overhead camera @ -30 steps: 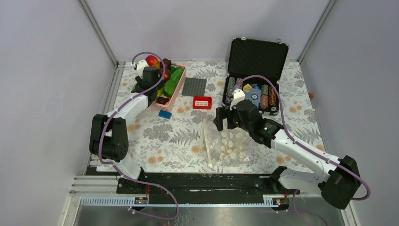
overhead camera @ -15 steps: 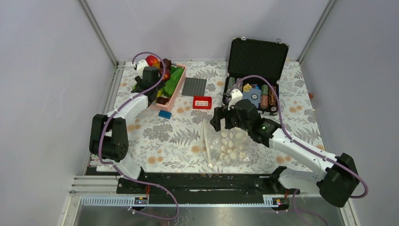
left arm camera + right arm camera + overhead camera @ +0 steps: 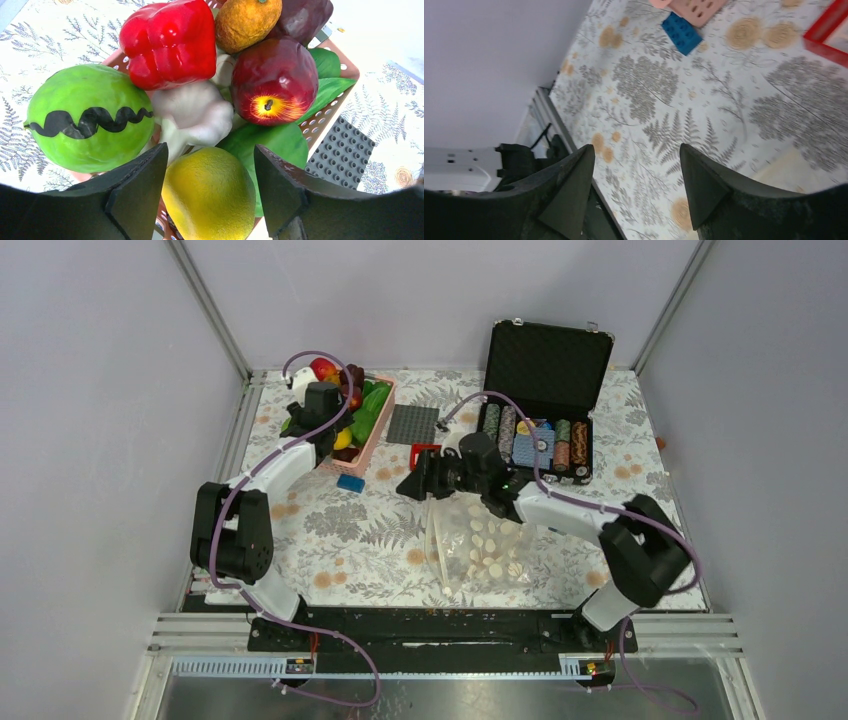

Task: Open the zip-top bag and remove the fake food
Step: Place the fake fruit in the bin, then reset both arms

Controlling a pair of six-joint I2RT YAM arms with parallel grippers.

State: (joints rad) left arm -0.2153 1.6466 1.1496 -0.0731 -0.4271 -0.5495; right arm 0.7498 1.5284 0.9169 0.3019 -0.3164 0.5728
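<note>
The zip-top bag, clear with cream dots, lies on the table in front of the right arm, its mouth facing left. The fake food fills the pink basket: a red pepper, a green striped melon, a red apple, a maroon piece and a yellow lemon. My left gripper is open over the basket, the lemon lying between its spread jaws; it also shows in the top view. My right gripper is open and empty above the table, left of the bag's far corner.
An open poker-chip case stands at the back right. A grey baseplate, a red piece and a blue brick lie between the basket and the bag. White mushroom pieces and green leaves share the basket.
My right arm swung left, from over the bag to beyond its upper left corner. The yellow lemon now shows in the basket by the left gripper. The left arm barely moved.
</note>
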